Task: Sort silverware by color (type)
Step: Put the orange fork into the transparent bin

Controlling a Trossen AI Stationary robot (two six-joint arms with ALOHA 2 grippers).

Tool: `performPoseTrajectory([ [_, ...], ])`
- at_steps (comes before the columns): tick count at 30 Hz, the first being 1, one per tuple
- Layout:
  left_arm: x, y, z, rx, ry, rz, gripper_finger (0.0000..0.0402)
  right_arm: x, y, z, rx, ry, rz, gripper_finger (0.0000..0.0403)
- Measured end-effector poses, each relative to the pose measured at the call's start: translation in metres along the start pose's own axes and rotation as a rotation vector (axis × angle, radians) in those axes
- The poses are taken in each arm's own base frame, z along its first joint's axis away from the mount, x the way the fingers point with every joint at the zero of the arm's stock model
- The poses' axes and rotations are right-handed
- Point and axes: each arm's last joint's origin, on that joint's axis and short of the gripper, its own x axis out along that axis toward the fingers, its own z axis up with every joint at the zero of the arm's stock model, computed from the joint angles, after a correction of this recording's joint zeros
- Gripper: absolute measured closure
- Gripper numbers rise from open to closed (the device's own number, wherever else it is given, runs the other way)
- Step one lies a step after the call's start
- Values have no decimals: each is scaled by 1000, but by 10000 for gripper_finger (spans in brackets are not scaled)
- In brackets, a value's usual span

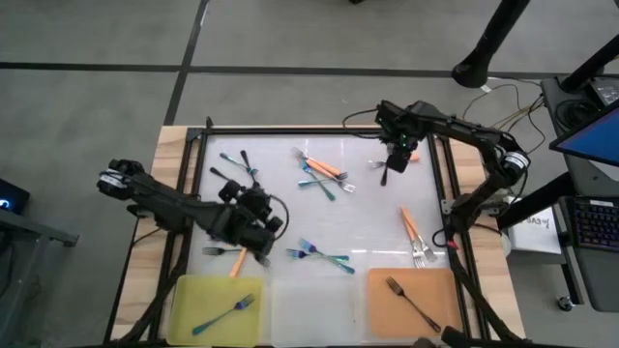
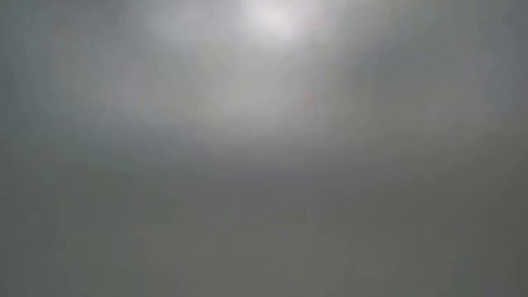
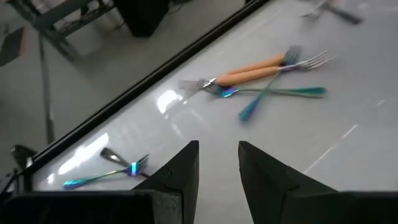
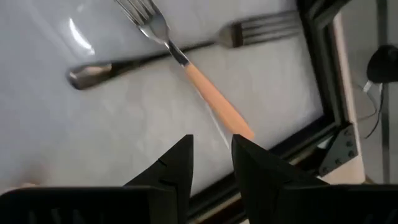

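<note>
Right gripper [image 4: 211,158] is the one closest to doing something: its fingers stand a little apart with nothing between them, hovering over the far right corner of the table. Just ahead of the tips lies an orange fork [image 4: 199,84], and its handle end points nearly straight at the gap. A dark fork [image 4: 180,53] lies crosswise under it, touching at the neck. So the orange fork's long axis runs roughly along the gripper's line of sight, not across it. My guess is the wrist needs a turn so the jaws close across the handle.

Left gripper [image 3: 217,162] is also slightly parted and holds nothing, over the table's left-middle. Farther off in its view sits a pile of two orange forks [image 3: 252,70] crossed with teal forks [image 3: 273,93].

From above, one teal fork lies in the yellow tray [image 1: 193,295] and one dark fork in the orange tray [image 1: 440,285]. Low view shows nothing usable.
</note>
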Motion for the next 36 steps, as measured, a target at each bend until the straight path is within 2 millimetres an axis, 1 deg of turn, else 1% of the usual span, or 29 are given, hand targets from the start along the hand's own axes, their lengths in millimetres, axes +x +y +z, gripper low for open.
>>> performPoseTrajectory([
  [3,11,5,6,-1,11,38,308,17,-8,5,-26,58,17,283],
  [6,17,8,10,11,18,59,308,38,-10,12,-99,129,44,269],
  [10,19,9,11,22,22,67,308,65,-7,21,-225,218,81,266],
  [13,19,10,11,20,22,65,308,80,-4,25,-265,268,105,266],
  [15,19,10,12,17,27,60,308,86,-4,27,-269,284,112,266],
  [19,18,10,12,15,36,53,308,88,-5,32,-274,281,111,266],
  [24,18,11,12,15,36,53,308,75,-9,37,-254,227,87,266],
  [26,18,11,12,15,36,53,308,73,-11,40,-242,194,73,266],
  [36,18,11,12,15,36,53,308,80,-11,46,-281,158,67,266],
])
